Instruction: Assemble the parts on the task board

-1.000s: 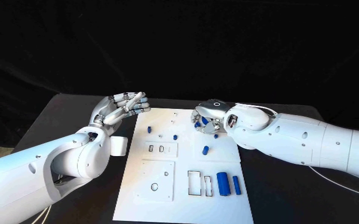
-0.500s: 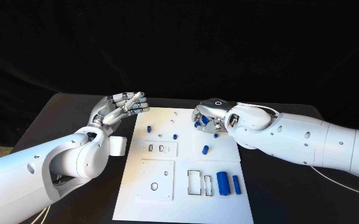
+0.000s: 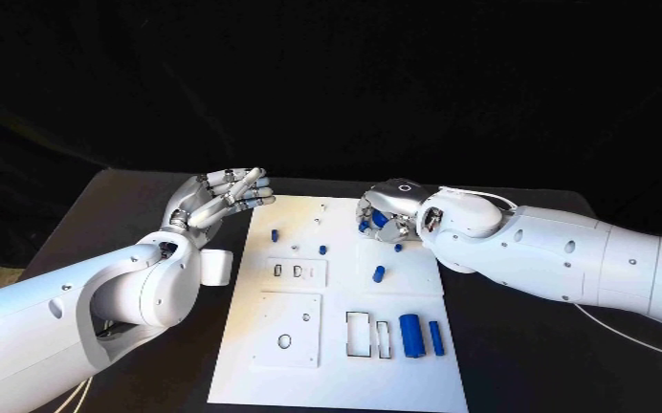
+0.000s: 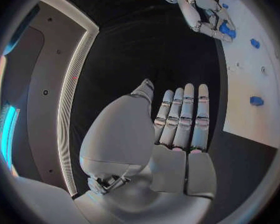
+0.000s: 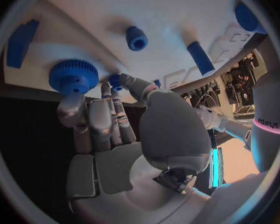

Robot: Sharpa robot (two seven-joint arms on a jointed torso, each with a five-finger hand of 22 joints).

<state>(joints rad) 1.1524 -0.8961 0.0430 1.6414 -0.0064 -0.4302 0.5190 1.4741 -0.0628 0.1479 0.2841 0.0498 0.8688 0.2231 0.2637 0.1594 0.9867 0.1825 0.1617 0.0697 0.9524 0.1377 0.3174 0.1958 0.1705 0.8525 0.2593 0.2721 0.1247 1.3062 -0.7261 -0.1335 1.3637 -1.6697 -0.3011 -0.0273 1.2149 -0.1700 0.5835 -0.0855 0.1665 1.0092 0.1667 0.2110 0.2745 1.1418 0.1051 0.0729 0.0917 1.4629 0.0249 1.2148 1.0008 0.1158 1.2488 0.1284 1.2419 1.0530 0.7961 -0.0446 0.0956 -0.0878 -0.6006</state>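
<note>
Head view: task board [image 3: 345,336] lies mid-surface. Left hand [image 3: 221,198] hovers off the board's far left corner, fingers straight and together, holding nothing. Right hand [image 3: 387,214] sits over the board's far right corner, fingers curled around a blue gear [image 3: 377,221].

Left wrist view: left hand [image 4: 177,134] flat, empty.

Right wrist view: right hand [image 5: 115,134] fingertips touch the gear [image 5: 73,76] at the board's [image 5: 177,15] edge.

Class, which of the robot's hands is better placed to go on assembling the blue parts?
Likely the right hand: it holds a blue toothed wheel over the white task board. The left hand hangs beside it, holding nothing.
</note>
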